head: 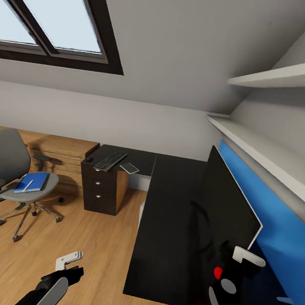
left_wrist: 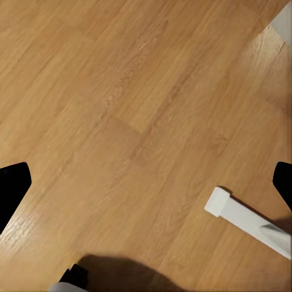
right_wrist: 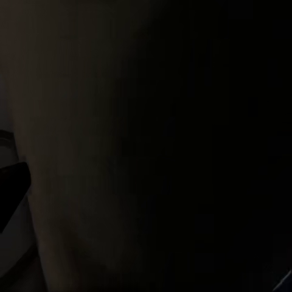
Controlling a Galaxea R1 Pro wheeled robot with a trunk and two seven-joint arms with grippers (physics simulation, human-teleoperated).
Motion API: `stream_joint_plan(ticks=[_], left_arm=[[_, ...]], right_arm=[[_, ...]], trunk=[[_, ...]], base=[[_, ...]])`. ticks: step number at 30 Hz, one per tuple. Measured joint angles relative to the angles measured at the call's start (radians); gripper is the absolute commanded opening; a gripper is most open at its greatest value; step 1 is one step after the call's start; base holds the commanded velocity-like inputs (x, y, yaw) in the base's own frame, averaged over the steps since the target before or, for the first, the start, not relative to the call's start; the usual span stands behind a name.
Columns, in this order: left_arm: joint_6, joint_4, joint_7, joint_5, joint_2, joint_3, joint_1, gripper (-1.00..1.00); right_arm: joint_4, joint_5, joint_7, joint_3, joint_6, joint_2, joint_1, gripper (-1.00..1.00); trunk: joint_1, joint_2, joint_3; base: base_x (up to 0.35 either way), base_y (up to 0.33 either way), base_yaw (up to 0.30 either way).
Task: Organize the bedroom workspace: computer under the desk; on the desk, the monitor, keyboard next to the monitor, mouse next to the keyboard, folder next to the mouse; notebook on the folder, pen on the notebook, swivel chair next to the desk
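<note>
monitor (head: 226, 216) is standing upright on the long near wing of the desk (head: 167, 222), seen nearly edge-on, black face turned toward the room and its back close to the blue back panel (head: 278, 223). there's a small red dot on the right gripper. keyboard (head: 109, 160) lies on the far wing of the desk, angled, with a small flat silvery thing (head: 129, 167) just beside it (can't tell what that one is). black drawers with round silver knobs sit under that far wing.

swivel chair (head: 11, 171) stands on the wood floor (head: 76, 243) well apart from the desk, off to the left. the blue folder (head: 32, 182) lies flat on its seat, with a thin pale stick-like thing on top, too small to name. a low light-wood cabinet (head: 65, 152) runs along the wall behind the chair.

left gripper (head: 71, 265) hangs over bare floor, low in the head view. in the left wrist view its two dark fingertips (left_wrist: 13, 188) sit at opposite edges with only floor and part of a white bar between them, so it's spread wide and holding nothing.

right gripper (head: 241, 264) is up against the near end of the monitor. right wrist view is almost all black, so i can't tell whether it's closed on anything or not.
</note>
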Motion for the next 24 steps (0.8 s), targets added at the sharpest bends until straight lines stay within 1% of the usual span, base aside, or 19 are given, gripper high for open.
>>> stream_joint_plan(ticks=[19,21,24], left_arm=[[0.0,0.001,-0.001,0.0,0.001,0.0,0.0,1.0],[0.0,0.001,-0.001,0.0,0.001,0.0,0.0,1.0],[0.0,0.0,-0.001,0.0,0.001,0.0,0.0,1.0]], right_arm=[[0.0,0.0,0.0,0.0,0.0,0.0,0.0,1.0],[0.0,-0.001,0.0,0.0,0.0,0.0,0.0,1.0],[0.0,-0.001,0.0,0.0,0.0,0.0,0.0,1.0]], trunk=[[0.0,0.0,0.0],[0.0,0.0,0.0],[0.0,0.0,0.0]], base=[[-0.001,-0.011,0.0],[-0.082,0.0,0.0],[-0.236,0.0,0.0]])
